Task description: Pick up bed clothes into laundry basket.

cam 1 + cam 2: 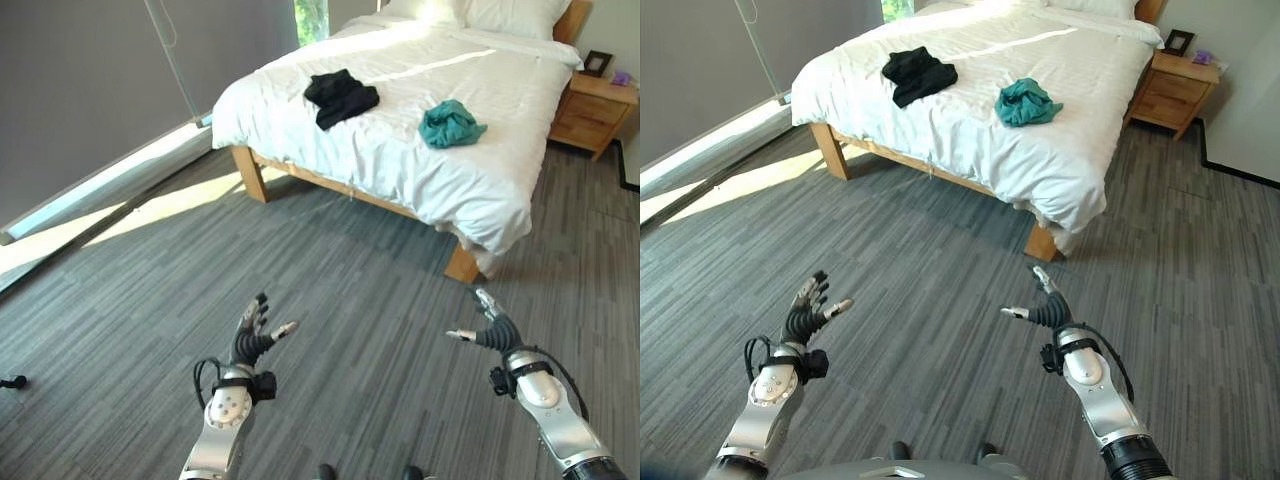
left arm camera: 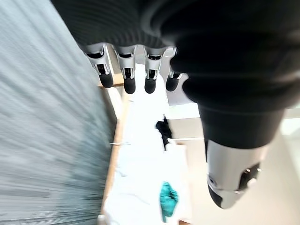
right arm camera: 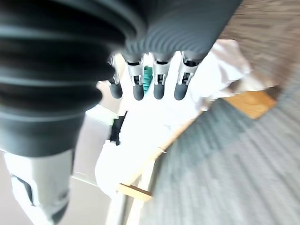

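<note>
A black garment (image 1: 341, 97) lies crumpled on the white bed (image 1: 470, 150), near its foot on the left side. A teal garment (image 1: 450, 124) lies bunched up to its right, closer to the bed's near edge. Both hands hover over the grey carpet well short of the bed. My left hand (image 1: 254, 340) is open with fingers spread and holds nothing. My right hand (image 1: 490, 325) is open too, fingers relaxed and empty. The black garment (image 2: 163, 130) and the teal garment (image 2: 168, 199) also appear past the left hand's fingers (image 2: 129, 79).
A wooden nightstand (image 1: 592, 112) stands at the bed's far right with a small frame on it. A grey wall and a sunlit window strip (image 1: 100, 180) run along the left. Carpet stretches between me and the bed's wooden legs (image 1: 461, 262).
</note>
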Tool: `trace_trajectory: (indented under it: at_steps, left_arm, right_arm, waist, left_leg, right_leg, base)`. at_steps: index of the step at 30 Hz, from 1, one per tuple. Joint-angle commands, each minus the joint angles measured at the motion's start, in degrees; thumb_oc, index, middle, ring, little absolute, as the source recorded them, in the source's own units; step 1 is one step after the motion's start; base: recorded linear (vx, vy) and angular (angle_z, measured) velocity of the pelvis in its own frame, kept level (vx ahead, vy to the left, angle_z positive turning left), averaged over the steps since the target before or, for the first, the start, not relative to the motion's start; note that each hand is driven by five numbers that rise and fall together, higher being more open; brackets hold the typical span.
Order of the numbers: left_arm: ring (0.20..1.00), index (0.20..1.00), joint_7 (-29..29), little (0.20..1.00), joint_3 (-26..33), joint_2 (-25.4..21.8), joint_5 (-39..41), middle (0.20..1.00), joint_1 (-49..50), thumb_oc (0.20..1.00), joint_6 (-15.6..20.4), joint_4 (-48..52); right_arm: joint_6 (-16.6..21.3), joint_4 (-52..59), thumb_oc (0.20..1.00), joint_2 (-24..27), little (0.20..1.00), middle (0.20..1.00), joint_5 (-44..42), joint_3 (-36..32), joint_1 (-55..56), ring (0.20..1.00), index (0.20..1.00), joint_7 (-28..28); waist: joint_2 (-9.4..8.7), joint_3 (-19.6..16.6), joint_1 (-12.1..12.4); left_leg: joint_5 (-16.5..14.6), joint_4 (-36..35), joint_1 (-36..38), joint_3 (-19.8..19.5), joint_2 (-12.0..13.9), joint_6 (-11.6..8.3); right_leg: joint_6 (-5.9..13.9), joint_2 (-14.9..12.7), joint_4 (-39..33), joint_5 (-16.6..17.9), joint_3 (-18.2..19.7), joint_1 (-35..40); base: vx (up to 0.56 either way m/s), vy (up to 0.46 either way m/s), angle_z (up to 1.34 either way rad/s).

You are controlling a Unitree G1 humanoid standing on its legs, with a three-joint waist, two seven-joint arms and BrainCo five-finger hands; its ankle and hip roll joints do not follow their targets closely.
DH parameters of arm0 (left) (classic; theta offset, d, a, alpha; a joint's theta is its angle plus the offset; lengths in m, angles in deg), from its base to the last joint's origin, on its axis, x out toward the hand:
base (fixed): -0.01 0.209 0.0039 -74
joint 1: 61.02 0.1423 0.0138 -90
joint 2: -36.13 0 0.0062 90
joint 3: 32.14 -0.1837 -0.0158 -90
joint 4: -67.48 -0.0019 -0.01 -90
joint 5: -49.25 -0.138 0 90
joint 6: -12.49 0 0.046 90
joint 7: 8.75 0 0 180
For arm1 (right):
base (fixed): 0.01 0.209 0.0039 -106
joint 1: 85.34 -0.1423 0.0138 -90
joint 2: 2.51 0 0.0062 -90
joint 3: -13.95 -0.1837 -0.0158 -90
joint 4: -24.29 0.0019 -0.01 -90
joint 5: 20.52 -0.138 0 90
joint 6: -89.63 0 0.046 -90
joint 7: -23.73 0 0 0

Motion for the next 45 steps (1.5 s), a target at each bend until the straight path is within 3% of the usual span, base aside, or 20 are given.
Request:
trace_trajectory:
  at_steps: [1, 5, 8, 9, 10, 11, 13, 15, 17, 19, 22, 25, 28, 31, 32, 34, 36, 39, 42, 45]
  left_arm:
    - [1.0, 1.0, 0.3, 1.0, 1.9, -3.1, 1.9, 1.0, -0.9, 1.0, 5.4, 4.6]
    - [1.0, 1.0, 0.0, 1.0, 1.5, -3.2, 4.0, 1.0, -0.6, 1.0, 5.3, 4.5]
    - [1.0, 1.0, 0.9, 1.0, 1.8, -3.4, 4.7, 1.0, -0.5, 1.0, 5.2, 4.3]
    - [1.0, 1.0, 1.5, 1.0, 1.5, -3.2, 5.5, 1.0, -0.3, 1.0, 5.4, 4.2]
    - [1.0, 1.0, 2.9, 1.0, 1.1, -3.1, 6.5, 1.0, 0.8, 1.0, 5.5, 4.8]
    - [1.0, 1.0, 2.9, 1.0, 1.1, -3.1, 6.5, 1.0, 0.8, 1.0, 5.5, 4.9]
    - [1.0, 1.0, 3.2, 1.0, -0.7, -2.8, 8.0, 1.0, -0.2, 1.0, 5.7, 3.6]
    - [1.0, 1.0, 3.2, 1.0, -1.7, -2.4, 8.4, 1.0, 0.1, 1.0, 5.4, 3.2]
    - [1.0, 1.0, 3.9, 1.0, -2.4, -1.5, 9.3, 1.0, 1.6, 1.0, 4.9, 4.0]
    - [1.0, 1.0, 4.7, 1.0, -3.4, -2.0, 8.5, 1.0, 2.7, 1.0, 4.1, 4.3]
    - [1.0, 1.0, 4.1, 1.0, -3.8, -2.2, 7.9, 1.0, 2.3, 1.0, 3.8, 4.2]
    - [1.0, 1.0, 4.0, 1.0, -3.0, -2.5, 7.5, 1.0, 2.2, 1.0, 3.6, 4.6]
    - [1.0, 1.0, 4.7, 1.0, -2.7, -3.7, 7.3, 1.0, 3.2, 1.0, 3.7, 4.8]
    - [1.0, 1.0, 5.8, 1.0, -3.8, -6.8, 5.8, 1.0, 2.0, 1.0, 2.9, 3.9]
    - [1.0, 1.0, 5.9, 1.0, -4.3, -8.0, 5.2, 1.0, 1.6, 1.0, 2.9, 4.4]
    - [1.0, 1.0, 6.1, 1.0, -4.8, -9.7, 5.3, 1.0, 0.8, 1.0, 3.3, 5.3]
    - [1.0, 1.0, 6.1, 1.0, -4.9, -10.1, 5.1, 1.0, -0.6, 1.0, 3.3, 5.5]
    - [1.0, 1.0, 6.5, 1.0, -5.1, -10.1, 4.9, 1.0, -1.9, 1.0, 3.5, 5.7]
    - [1.0, 1.0, 6.9, 1.0, -5.4, -9.1, 5.0, 1.0, -2.4, 1.0, 3.3, 4.6]
    - [1.0, 1.0, 7.1, 1.0, -5.1, -8.6, 4.4, 1.0, -3.2, 1.0, 3.1, 3.5]
  right_arm:
    - [5.0, 5.1, 1.0, -1.0, 1.0, 1.0, -2.9, -0.9, -1.7, 1.0, 1.0, -1.3]
    - [4.5, 6.1, 1.0, -0.8, 1.0, 1.0, -2.9, 1.3, -3.8, 1.0, 1.0, -0.5]
    - [4.3, 7.1, 1.0, -0.2, 1.0, 1.0, -2.5, 1.0, -3.1, 1.0, 1.0, 0.2]
    - [4.6, 7.0, 1.0, 0.5, 1.0, 1.0, -2.9, 1.1, -2.9, 1.0, 1.0, 0.4]
    - [5.7, 8.4, 1.0, 2.0, 1.0, 1.0, -4.8, 0.7, -1.9, 1.0, 1.0, 1.3]
    - [5.7, 8.5, 1.0, 2.0, 1.0, 1.0, -4.9, 0.6, -1.9, 1.0, 1.0, 1.3]
    - [6.0, 7.7, 1.0, 3.9, 1.0, 1.0, -5.8, 1.0, -3.0, 1.0, 1.0, 0.9]
    - [5.4, 7.1, 1.0, 4.5, 1.0, 1.0, -6.2, 1.2, -3.3, 1.0, 1.0, 1.1]
    - [5.0, 7.5, 1.0, 4.7, 1.0, 1.0, -5.8, 1.2, -2.9, 1.0, 1.0, 1.1]
    - [4.8, 4.1, 1.0, 4.8, 1.0, 1.0, -5.9, 1.8, -3.5, 1.0, 1.0, 0.6]
    - [4.7, 2.7, 1.0, 5.3, 1.0, 1.0, -6.0, 1.7, -4.5, 1.0, 1.0, 0.0]
    - [4.4, 3.2, 1.0, 5.6, 1.0, 1.0, -7.2, 0.8, -4.0, 1.0, 1.0, 1.0]
    - [4.5, 3.3, 1.0, 4.6, 1.0, 1.0, -6.0, 1.7, -2.9, 1.0, 1.0, 2.5]
    - [4.0, 3.0, 1.0, 3.8, 1.0, 1.0, -3.9, 3.8, -4.4, 1.0, 1.0, 3.3]
    - [3.8, 3.3, 1.0, 3.9, 1.0, 1.0, -3.5, 4.5, -5.2, 1.0, 1.0, 3.4]
    - [4.1, 4.5, 1.0, 3.7, 1.0, 1.0, -3.4, 5.0, -6.4, 1.0, 1.0, 3.4]
    - [4.4, 6.3, 1.0, 3.7, 1.0, 1.0, -3.4, 4.3, -5.7, 1.0, 1.0, 3.5]
    - [4.7, 7.6, 1.0, 4.1, 1.0, 1.0, -3.7, 2.8, -4.0, 1.0, 1.0, 3.4]
    - [4.5, 7.3, 1.0, 3.3, 1.0, 1.0, -3.9, 2.2, -2.6, 1.0, 1.0, 3.2]
    - [4.3, 7.2, 1.0, 2.6, 1.0, 1.0, -3.4, 1.7, -1.9, 1.0, 1.0, 3.0]
  waist:
    - [-2.24, -1.1, 0.4]
    - [-1.07, 1.4, 1.3]
    - [-1.71, 1.7, 1.3]
    - [-2.14, 2.2, 1.6]
    - [-2.62, 3.7, 2.6]
    - [-2.58, 3.6, 2.5]
    - [-3.09, 6.8, 4.8]
    - [-4.09, 7.8, 5.8]
    - [-3.83, 7.6, 7.3]
    - [-2.21, 5.8, 9.3]
    - [-2.62, 5.9, 10.7]
    - [-2.69, 4.4, 11.5]
    - [-3.65, 2.5, 12.7]
    - [-5.84, 2.9, 12.3]
    - [-5.81, 3.4, 11.4]
    - [-4.97, 4.5, 9.0]
    - [-3.66, 5.8, 6.2]
    - [-2.87, 7.2, 2.0]
    - [-3.63, 7.1, -1.0]
    - [-4.05, 7.0, -2.6]
  left_leg:
    - [-3.8, 0.4, 3.2, -1.2, 3.6, -4.84]
    - [-4.0, 0.6, 3.1, 0.6, 4.3, -4.7]
    - [-4.8, 3.8, 2.0, 0.5, 4.0, -4.74]
    - [-5.9, 8.5, 0.2, 0.3, 4.3, -5.17]
    - [-5.0, 20.4, -3.8, -0.8, 6.1, -6.62]
    - [-4.9, 20.9, -4.4, -1.0, 6.3, -6.64]
    - [2.6, 37.2, -13.2, -5.0, 8.2, -9.88]
    - [2.7, 41.0, -17.6, -5.3, 8.0, -9.33]
    - [0.9, 33.0, -22.7, -2.2, 9.3, -7.65]
    - [5.7, 13.7, -23.1, 2.1, 12.3, -7.94]
    - [8.7, 3.8, -24.7, 3.0, 14.8, -8.57]
    - [9.5, 1.7, -26.5, 2.4, 17.5, -9.43]
    - [15.1, 2.8, -25.3, 1.8, 16.5, -9.5]
    - [12.4, 5.7, -22.6, 3.2, 13.5, -6.52]
    - [10.8, 5.5, -20.7, 3.8, 12.3, -5.38]
    - [7.8, 3.0, -15.6, 4.4, 10.1, -3.48]
    - [5.4, 1.7, -12.2, 4.0, 8.8, -2.76]
    - [1.1, 0.5, -6.5, 2.9, 6.1, -3.32]
    - [-3.7, 0.2, -0.6, 1.6, 3.6, -4.34]
    - [-6.9, 0.2, 3.6, 0.5, 3.1, -5.26]
  right_leg:
    - [2.99, -5.2, 2.4, 3.0, -0.7, -0.3]
    - [3.5, -6.2, 11.1, 2.7, -5.3, -6.8]
    - [2.37, -5.8, 10.1, 0.8, -5.3, -6.3]
    - [1.43, -5.7, 9.2, 0.1, -5.1, -5.6]
    - [-0.72, -4.8, 7.7, -1.1, -5.2, -3.0]
    - [-0.87, -4.7, 7.5, -0.7, -5.3, -3.2]
    - [-3.38, -3.2, 4.7, -1.4, -5.4, 0.2]
    - [-3.74, -2.9, 2.4, -2.2, -5.2, 2.7]
    - [-2.55, -2.0, 0.2, -4.4, -4.3, 5.8]
    - [-0.16, -1.1, -0.2, -7.3, -3.1, 8.7]
    - [1.51, -2.4, -0.2, -9.0, -2.7, 11.2]
    - [4.08, -4.5, -0.2, -10.2, -1.2, 14.5]
    - [5.91, -8.0, 2.9, -9.3, 1.7, 15.1]
    - [8.38, -12.8, 16.3, 1.6, 3.5, 9.9]
    - [8.38, -14.0, 22.6, 9.6, 4.3, 6.3]
    - [8.25, -14.5, 30.9, 14.8, 4.1, -0.3]
    - [7.78, -10.6, 34.6, 9.4, 3.9, -7.4]
    - [5.84, -7.6, 25.8, 2.3, -3.5, -12.8]
    - [4.7, -5.4, 10.9, 4.2, -6.9, -16.6]
    - [5.11, -6.4, 4.2, 8.3, -8.6, -20.3]
  base:
    - [-0.03, 0.006, -0.04]
    - [-0.08, 0.007, -0.24]
    - [0.01, -0.05, -0.49]
    - [0.09, -0.179, -0.13]
    - [0.06, -0.143, -0.08]
    - [0.06, -0.175, -0.16]
    - [0.04, -0.179, -0.29]
    - [0.17, -0.104, -0.27]
    - [0.54, 0.158, -0.13]
    - [0.61, 0.291, -0.08]
    - [0.37, 0.187, -0.35]
    - [0.56, 0.308, -0.42]
    - [0.63, 0.337, -0.77]
    - [0.45, 0.249, -0.76]
    - [0.37, 0.285, -0.12]
    - [0.38, 0.36, -0.01]
    - [0.42, 0.335, 0.14]
    - [0.49, 0.124, 0.48]
    - [0.57, -0.028, 0.43]
    - [0.48, -0.072, 0.6]
